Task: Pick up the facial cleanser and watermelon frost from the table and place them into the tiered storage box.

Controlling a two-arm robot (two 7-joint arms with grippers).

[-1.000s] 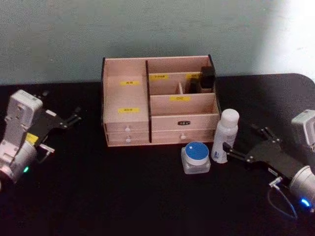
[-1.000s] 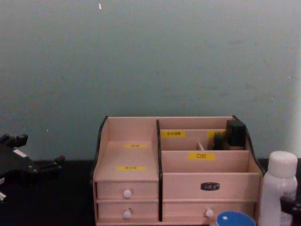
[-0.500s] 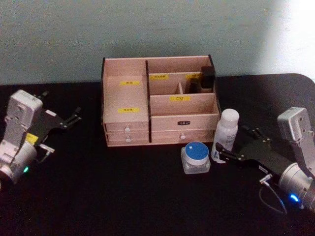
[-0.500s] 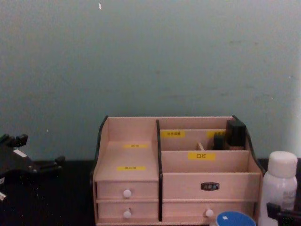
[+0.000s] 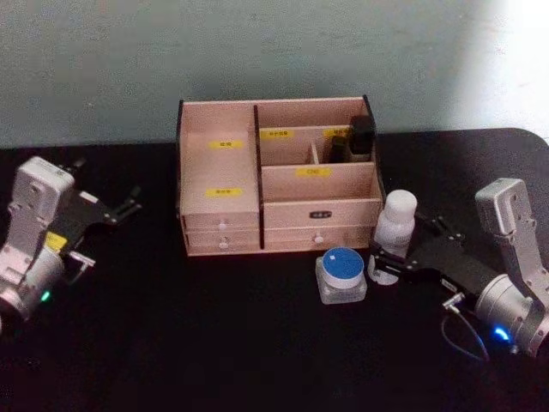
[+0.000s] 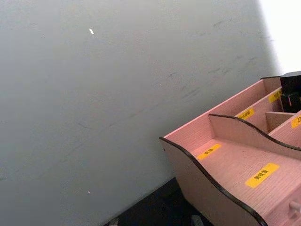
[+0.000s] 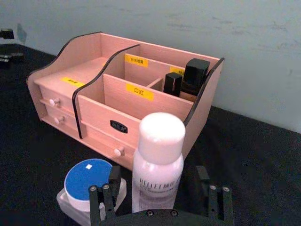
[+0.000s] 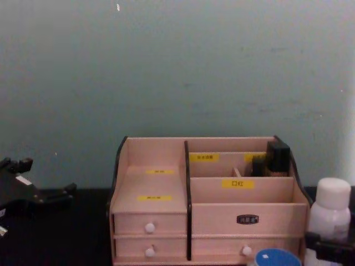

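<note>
Item: left hand point(image 5: 108, 182). Fingers spread wide, holding nothing. It sits low over the black bench point(image 5: 214, 326), well apart from everything else, fingertips pointing toward the box.

Item: tiered storage box point(image 5: 223, 172). Pale wood with black edges, standing upright on the bench against the wall, off to the inner side of the left hand and beyond the right hand's fingertips. Stepped open compartments carry yellow labels, and small drawers with white knobs run along the front. Two dark containers point(image 7: 190, 77) stand upright in the rear compartment on the right hand's side. The other compartments that can be seen into look bare.

Item: blue-lidded jar point(image 5: 341, 273). A squat, clear-walled jar standing on the bench in front of the box, just beside the near finger of the right hand, on its inner side. Whether finger and jar touch cannot be told.

Item: white bottle point(image 5: 395, 225). Upright, with a white cap and printed lettering on the body. It stands on the bench close to the box's front corner, between the right hand's fingers.

Item: right hand point(image 5: 403, 249). Fingers parted to either side of the bottle's lower body, with a narrow gap showing on each side in the right wrist view. Nothing is gripped.
</note>
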